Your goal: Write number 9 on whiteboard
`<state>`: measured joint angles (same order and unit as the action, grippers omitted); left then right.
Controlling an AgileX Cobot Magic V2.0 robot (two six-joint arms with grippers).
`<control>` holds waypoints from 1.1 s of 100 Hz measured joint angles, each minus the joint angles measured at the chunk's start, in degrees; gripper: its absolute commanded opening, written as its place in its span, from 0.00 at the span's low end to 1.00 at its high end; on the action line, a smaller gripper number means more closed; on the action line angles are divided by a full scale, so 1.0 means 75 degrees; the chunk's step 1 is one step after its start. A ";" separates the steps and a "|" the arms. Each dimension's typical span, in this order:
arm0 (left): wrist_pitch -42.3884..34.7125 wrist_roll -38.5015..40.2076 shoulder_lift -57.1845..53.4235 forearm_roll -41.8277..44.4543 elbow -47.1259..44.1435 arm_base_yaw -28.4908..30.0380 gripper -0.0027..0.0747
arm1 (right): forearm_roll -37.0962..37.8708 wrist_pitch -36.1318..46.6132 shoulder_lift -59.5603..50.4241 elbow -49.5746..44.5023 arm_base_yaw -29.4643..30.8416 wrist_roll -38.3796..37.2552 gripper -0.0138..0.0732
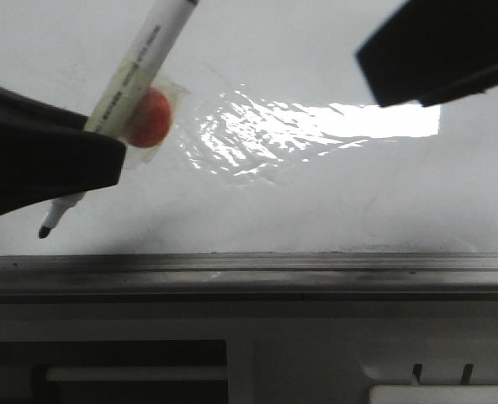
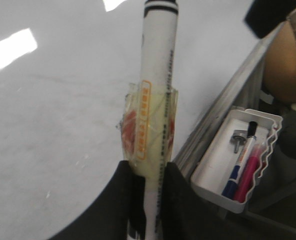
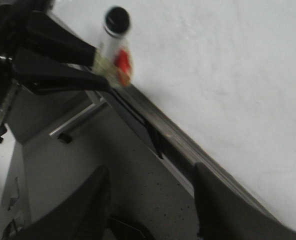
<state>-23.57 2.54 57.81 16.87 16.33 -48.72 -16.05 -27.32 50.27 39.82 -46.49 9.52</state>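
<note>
The whiteboard (image 1: 316, 194) fills the front view, glossy white with a bright glare patch. No number 9 shows on it. My left gripper (image 1: 106, 156) is shut on a white marker (image 1: 140, 63) wrapped in clear tape with a red-orange patch. The marker's black tip (image 1: 45, 229) points down-left, close to the board just above the grey tray rail (image 1: 249, 269). I cannot tell if the tip touches. In the left wrist view the left gripper (image 2: 148, 172) clamps the marker (image 2: 158, 75). My right gripper (image 1: 434, 50) hovers at upper right; in the right wrist view it (image 3: 153, 200) is open and empty.
A white plastic tray (image 2: 213, 160) holding a blue marker, a pink marker and a bolt hangs beside the rail. A tan rounded thing is beyond the rail. Grey furniture (image 1: 316, 353) lies below the rail.
</note>
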 measured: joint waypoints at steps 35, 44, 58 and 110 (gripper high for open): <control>0.0000 -0.0043 -0.0013 0.0994 0.0066 -0.0249 0.01 | -0.0432 -0.0050 0.1359 0.1246 -0.0397 0.0018 0.54; 0.0000 -0.0043 -0.0013 0.1014 0.0066 -0.0249 0.01 | -0.0611 -0.0100 0.1638 0.1416 -0.0397 0.0032 0.41; -0.0084 -0.0043 -0.0013 0.1020 0.0066 -0.0249 0.05 | -0.0744 -0.0425 0.2023 0.1634 -0.0397 0.0032 0.20; 0.0614 -0.0062 -0.0910 -0.0086 0.0066 -0.0254 0.49 | -0.0343 -0.0234 0.1747 0.1714 -0.0203 0.0032 0.09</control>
<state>-18.96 2.08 50.99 16.23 16.82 -50.62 -18.62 -29.08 63.38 52.67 -48.01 9.75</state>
